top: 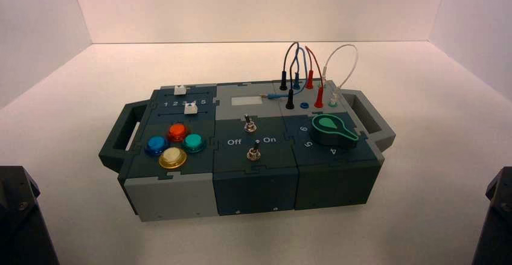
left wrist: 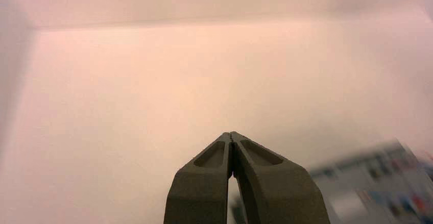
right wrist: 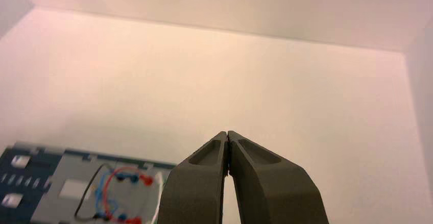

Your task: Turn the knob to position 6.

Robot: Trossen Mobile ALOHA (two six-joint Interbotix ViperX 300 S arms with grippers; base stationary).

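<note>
The knob (top: pixel 332 130), dark green with a bright green rim and a light green teardrop top, sits on the right section of the box (top: pixel 253 186). Its pointer arm reaches toward the box's right side. White digits curve round it; the "6" (top: pixel 303 129) lies to its left, with "5" and "4" nearer the front. My left gripper (left wrist: pixel 231 135) is shut and empty, parked off the box's left. My right gripper (right wrist: pixel 227 133) is shut and empty, parked off the box's right. Both are far from the knob.
The box has four coloured push buttons (top: pixel 174 145) on the left, two white sliders (top: pixel 191 108) behind them, two metal toggle switches (top: pixel 253 153) in the middle, and plugged wires (top: pixel 309 75) at the back right. Handles stick out at both ends. The arm bases (top: pixel 18 217) stand at the lower corners.
</note>
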